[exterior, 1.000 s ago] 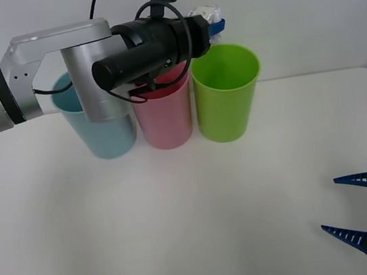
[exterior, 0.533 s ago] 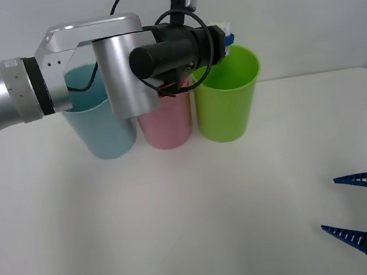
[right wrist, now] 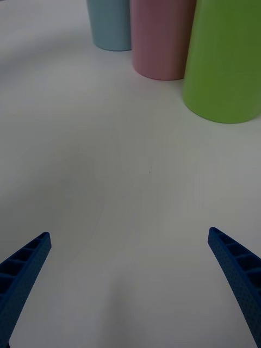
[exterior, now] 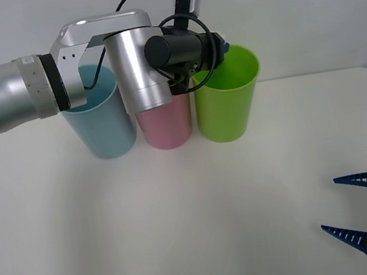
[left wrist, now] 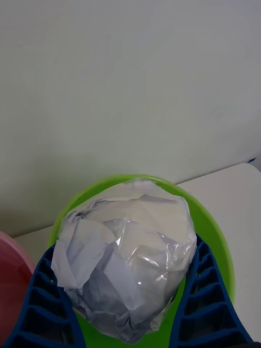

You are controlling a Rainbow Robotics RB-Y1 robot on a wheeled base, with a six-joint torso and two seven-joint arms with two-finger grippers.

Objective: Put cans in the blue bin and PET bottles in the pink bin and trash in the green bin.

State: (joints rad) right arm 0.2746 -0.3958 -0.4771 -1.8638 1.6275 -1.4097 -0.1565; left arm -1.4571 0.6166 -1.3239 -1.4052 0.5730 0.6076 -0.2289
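Front view: three tall bins stood in a row near the far edge of a white table [exterior: 181, 220], the blue bin [exterior: 103, 125] toward the left edge, the pink bin [exterior: 164, 123] in the middle and the green bin [exterior: 228, 97] beside it. The left arm reached across above them, and its left claw [exterior: 222, 42] sat over the green bin's rim. Near the table's near right corner, the right claw [exterior: 358, 212] rested low with its blue fingers spread apart and nothing between them.

Right wrist view: the right claw's two blue fingers [right wrist: 24, 266] stood wide apart over bare table [right wrist: 119, 179], with the blue bin [right wrist: 110, 24], pink bin [right wrist: 159, 38] and green bin [right wrist: 225, 60] well beyond them.

Left wrist view: the left claw [left wrist: 128, 304] gripped the trash [left wrist: 128, 255], a crumpled whitish ball pressed between both blue fingers [left wrist: 209, 304]. It hung directly above the green bin's [left wrist: 217, 234] round opening, with the pink bin's [left wrist: 12, 283] rim just beside.
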